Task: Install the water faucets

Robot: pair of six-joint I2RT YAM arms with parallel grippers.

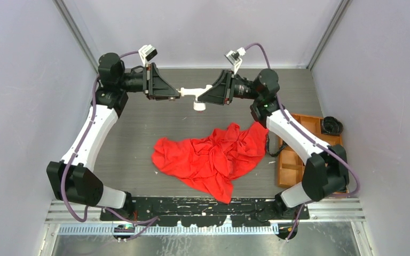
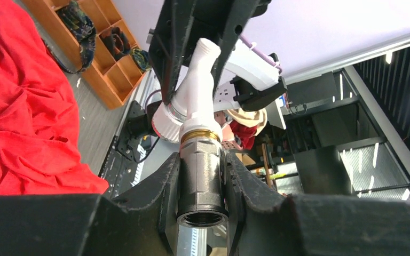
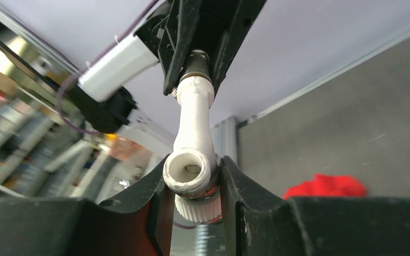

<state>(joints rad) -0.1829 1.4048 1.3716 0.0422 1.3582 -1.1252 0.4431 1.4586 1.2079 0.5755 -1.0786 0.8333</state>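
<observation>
The white plastic faucet point(image 1: 193, 93) is held in the air between both grippers over the far middle of the table, its ribbed round knob point(image 1: 198, 105) pointing down. My left gripper point(image 1: 177, 93) is shut on a dark grey metal fitting point(image 2: 202, 181). The faucet's brassy thread point(image 2: 199, 135) enters that fitting. My right gripper point(image 1: 204, 96) is shut on the faucet's white body by the spout point(image 3: 191, 166), just above the knob point(image 3: 197, 209). In the right wrist view the left gripper point(image 3: 196, 53) holds the fitting at the far end.
A crumpled red cloth point(image 1: 211, 154) lies on the table below the grippers. An orange compartment tray point(image 1: 304, 144) with black coiled parts stands at the right, and one black coil point(image 1: 331, 125) lies beside it. Grey walls close in both sides.
</observation>
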